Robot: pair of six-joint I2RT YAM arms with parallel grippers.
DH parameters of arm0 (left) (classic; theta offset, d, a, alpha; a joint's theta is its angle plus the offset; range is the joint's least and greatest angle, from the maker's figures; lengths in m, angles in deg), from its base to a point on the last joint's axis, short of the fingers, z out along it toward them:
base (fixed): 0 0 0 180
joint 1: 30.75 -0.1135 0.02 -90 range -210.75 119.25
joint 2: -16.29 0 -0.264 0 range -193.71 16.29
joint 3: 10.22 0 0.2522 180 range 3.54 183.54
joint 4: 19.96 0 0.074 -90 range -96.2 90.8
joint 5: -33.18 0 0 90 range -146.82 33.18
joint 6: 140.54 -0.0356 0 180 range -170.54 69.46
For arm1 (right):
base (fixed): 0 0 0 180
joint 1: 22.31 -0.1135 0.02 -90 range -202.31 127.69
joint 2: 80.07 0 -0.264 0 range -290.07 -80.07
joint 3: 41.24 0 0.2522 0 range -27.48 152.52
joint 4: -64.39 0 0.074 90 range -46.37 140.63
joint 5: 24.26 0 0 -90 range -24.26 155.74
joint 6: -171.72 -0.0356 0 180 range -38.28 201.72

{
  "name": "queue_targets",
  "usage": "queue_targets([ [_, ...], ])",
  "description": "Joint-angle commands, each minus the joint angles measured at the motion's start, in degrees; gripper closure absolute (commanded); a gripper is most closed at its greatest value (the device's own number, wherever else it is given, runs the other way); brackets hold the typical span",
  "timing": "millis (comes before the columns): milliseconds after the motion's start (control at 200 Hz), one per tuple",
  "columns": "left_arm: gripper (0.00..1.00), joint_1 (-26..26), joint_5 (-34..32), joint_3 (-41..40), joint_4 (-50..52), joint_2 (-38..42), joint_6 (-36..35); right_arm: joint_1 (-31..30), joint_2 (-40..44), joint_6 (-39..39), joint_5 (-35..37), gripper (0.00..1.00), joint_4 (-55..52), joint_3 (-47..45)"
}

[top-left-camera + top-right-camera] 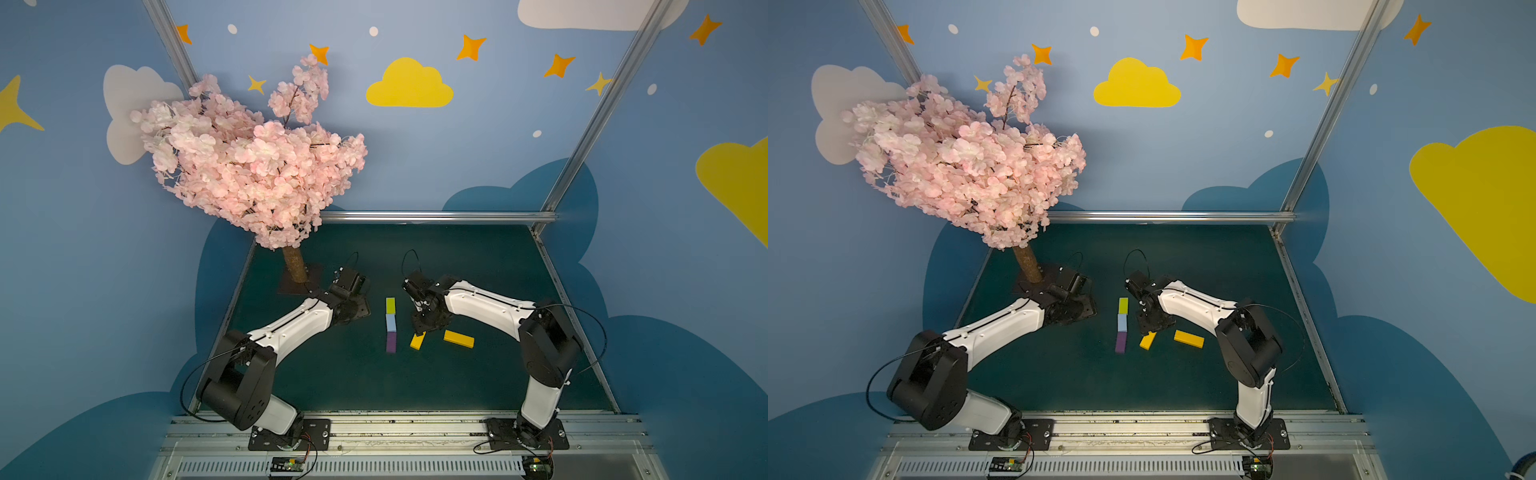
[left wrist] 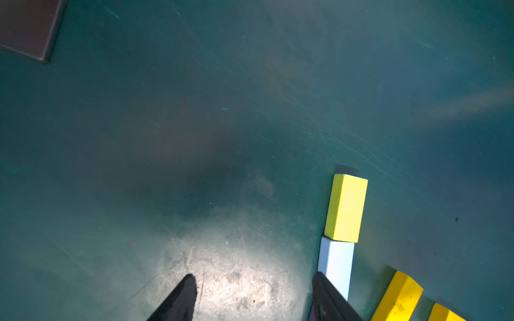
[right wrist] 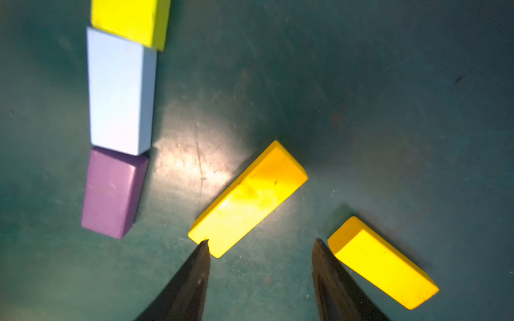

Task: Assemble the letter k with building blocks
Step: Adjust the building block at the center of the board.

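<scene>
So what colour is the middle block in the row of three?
Light blue. That small rectangular middle block shows best in the right wrist view.

Artificial pink blossom tree (image 1: pixel 249 166), brown trunk, on dark square base plate (image 1: pixel 312 272), far left of green table (image 1: pixel 457 382); blue wall (image 1: pixel 498 137) behind, painted clouds and stars.

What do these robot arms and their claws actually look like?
The left arm and right arm have smooth white shells between chunky black joints, bolted to black base plates. Thin black cables loop beside them. The left gripper and right gripper each end in two tapering black fingers.
</scene>
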Motion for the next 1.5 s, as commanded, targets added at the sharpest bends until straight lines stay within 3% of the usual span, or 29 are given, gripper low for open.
queue_targets([
  [0,0.33,-0.22,0.83,-0.40,0.54,0.94,-0.30,-0.33,2.26,-0.99,-3.23,0.44,-0.97,-2.35],
  [215,0.33,-0.24,0.94,-1.30,-0.30,0.99,0.12,-2.03,5.86,-2.72,-3.20,0.47,-1.30,-6.87],
  [561,0.33,-0.28,0.40,-1.44,0.18,2.71,0.23,-2.69,0.32,-2.73,-3.26,0.47,1.21,-5.85],
  [721,0.33,-0.52,0.21,-1.34,0.08,2.25,0.37,-2.59,0.14,-1.98,-9.67,0.47,5.99,-5.59],
  [731,0.33,-0.56,0.25,-1.37,0.09,2.19,0.39,-2.57,-0.02,-1.38,-10.12,0.55,6.30,-5.44],
  [751,0.33,-0.56,0.42,-1.27,0.09,2.00,0.39,-2.50,-0.30,-1.12,-11.12,0.58,6.69,-5.16],
  [911,0.33,-0.57,0.69,-1.20,-0.15,1.52,0.38,-2.40,-2.70,-0.97,-16.72,0.60,10.65,-3.29],
  [1191,0.33,-0.64,0.59,-1.17,0.19,1.87,0.28,-1.52,-2.61,1.08,-13.01,0.59,8.44,0.56],
  [1271,0.33,-0.61,0.64,-1.34,0.13,1.89,0.26,-1.45,-1.98,4.45,-8.16,0.53,4.87,2.65],
  [1427,0.33,-0.61,0.80,-1.31,-0.28,1.81,0.51,1.10,-3.60,13.67,-2.95,0.29,-3.41,8.16],
  [1497,0.33,-0.64,1.02,-0.81,0.20,1.89,0.48,2.81,-4.42,13.95,-2.09,0.28,-6.36,10.34],
])
